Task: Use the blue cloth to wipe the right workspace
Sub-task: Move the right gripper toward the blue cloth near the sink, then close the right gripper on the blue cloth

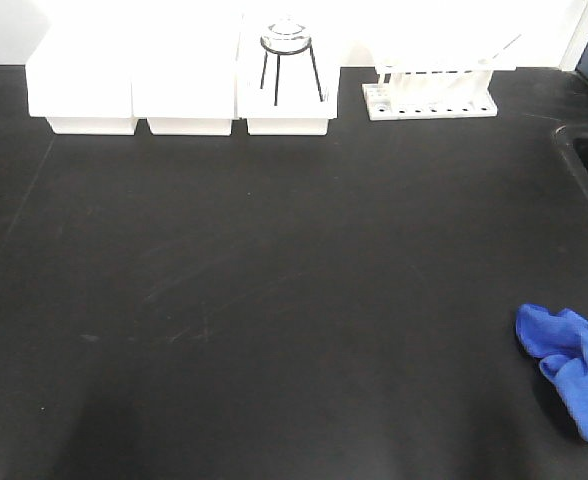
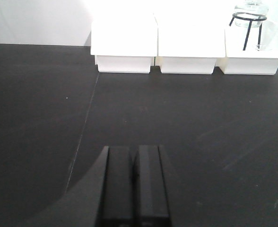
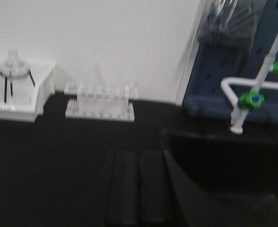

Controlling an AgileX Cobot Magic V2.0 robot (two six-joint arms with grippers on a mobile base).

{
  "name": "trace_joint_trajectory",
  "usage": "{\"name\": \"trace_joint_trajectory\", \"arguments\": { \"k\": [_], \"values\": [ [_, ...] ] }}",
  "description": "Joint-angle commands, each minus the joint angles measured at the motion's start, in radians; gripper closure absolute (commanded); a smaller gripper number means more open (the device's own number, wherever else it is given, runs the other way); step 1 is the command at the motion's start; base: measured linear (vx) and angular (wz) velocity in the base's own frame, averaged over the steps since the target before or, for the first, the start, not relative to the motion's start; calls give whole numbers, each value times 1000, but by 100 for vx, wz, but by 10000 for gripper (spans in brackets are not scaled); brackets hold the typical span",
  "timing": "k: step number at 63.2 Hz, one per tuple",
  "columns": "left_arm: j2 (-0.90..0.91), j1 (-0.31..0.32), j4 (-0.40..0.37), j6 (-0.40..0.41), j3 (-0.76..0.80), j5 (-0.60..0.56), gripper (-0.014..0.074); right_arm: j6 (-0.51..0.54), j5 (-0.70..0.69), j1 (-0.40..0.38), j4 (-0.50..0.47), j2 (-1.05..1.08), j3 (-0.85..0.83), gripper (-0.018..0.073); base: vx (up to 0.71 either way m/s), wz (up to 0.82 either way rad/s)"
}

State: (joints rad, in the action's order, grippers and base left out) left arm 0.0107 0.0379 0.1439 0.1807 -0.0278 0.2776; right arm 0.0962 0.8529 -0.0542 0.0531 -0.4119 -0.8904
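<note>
the blue cloth (image 1: pixel 572 365) lies bunched on the black bench (image 1: pixel 274 280), on the robot's side of the sink (image 1: pixel 586 150) and a fair way clear of its rim. it sits hard against the right border of the front view, which cuts off part of it. its long axis runs on a slant, from the end farther from the sink's side wall down toward the near right corner. the white bins (image 1: pixel 184 90) and the tube rack (image 1: pixel 429 100) stand along the back, level with the sink's far end and well away from the cloth. the left gripper (image 2: pixel 134 187) has its fingers pressed together on nothing and looks at the bins, far across from the sink. the right gripper (image 3: pixel 139 187) is likewise closed and empty, with the sink's corner just beside and ahead of it. so i judge the right arm the nearer one. the cloth shows in neither wrist view, so it likely sits back toward the robot from that hand, and the hand would need to open, draw back and drop across the slant of the folds. i cannot make out the right workspace in these views.
</note>
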Motion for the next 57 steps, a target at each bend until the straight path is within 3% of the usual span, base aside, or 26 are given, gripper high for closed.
{"name": "trace_joint_trajectory", "arguments": {
  "k": [1, 22, 29, 35, 48, 57],
  "values": [
    [15, 4, 1, 8, -30, -79, 602, -2, 113, -1, 20, -131, -128, 567, 0, 0],
    [15, 4, 1, 8, -30, -79, 602, -2, 304, -1, -7, -365, -176, 518, 0, 0],
    [15, 4, 1, 8, -30, -79, 602, 4, 361, -1, 1, -441, -176, 416, 0, 0],
    [15, 4, 1, 8, -30, -79, 602, 4, 370, -1, 3, -504, -175, 272, 0, 0],
    [15, 4, 1, 8, -30, -79, 602, 2, 285, -1, 30, -597, -42, -8, 0, 0],
    [15, 4, 1, 8, -30, -79, 602, 3, 111, -1, 30, -622, 121, -49, 0, 0]
  ]
}}
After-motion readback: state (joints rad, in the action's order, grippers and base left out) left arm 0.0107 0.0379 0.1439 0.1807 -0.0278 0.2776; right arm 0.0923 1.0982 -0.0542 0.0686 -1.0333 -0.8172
